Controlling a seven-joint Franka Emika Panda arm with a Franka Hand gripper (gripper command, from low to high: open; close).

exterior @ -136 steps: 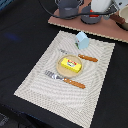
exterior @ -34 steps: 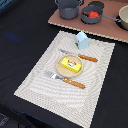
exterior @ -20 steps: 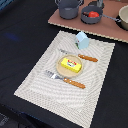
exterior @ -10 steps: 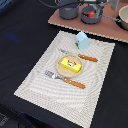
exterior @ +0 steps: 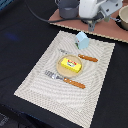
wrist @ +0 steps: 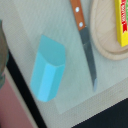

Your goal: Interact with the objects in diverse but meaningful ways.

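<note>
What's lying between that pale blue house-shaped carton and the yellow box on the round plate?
The wooden-handled knife lies between the pale blue house-shaped carton and the flat yellow rectangular box on the round wooden plate. The wrist view shows it best; the exterior view agrees.

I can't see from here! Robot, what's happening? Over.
Gripper above the mat's far edge, jaws unclear. Blue carton untouched, beside the knife. Yellow box on wooden plate.

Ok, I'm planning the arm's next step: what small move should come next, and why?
Probably descend straight toward the pale blue carton. The wrist view has it almost centred below, lying on the placemat beside the knife, and the end effector hangs above it with nothing visibly held.
</note>
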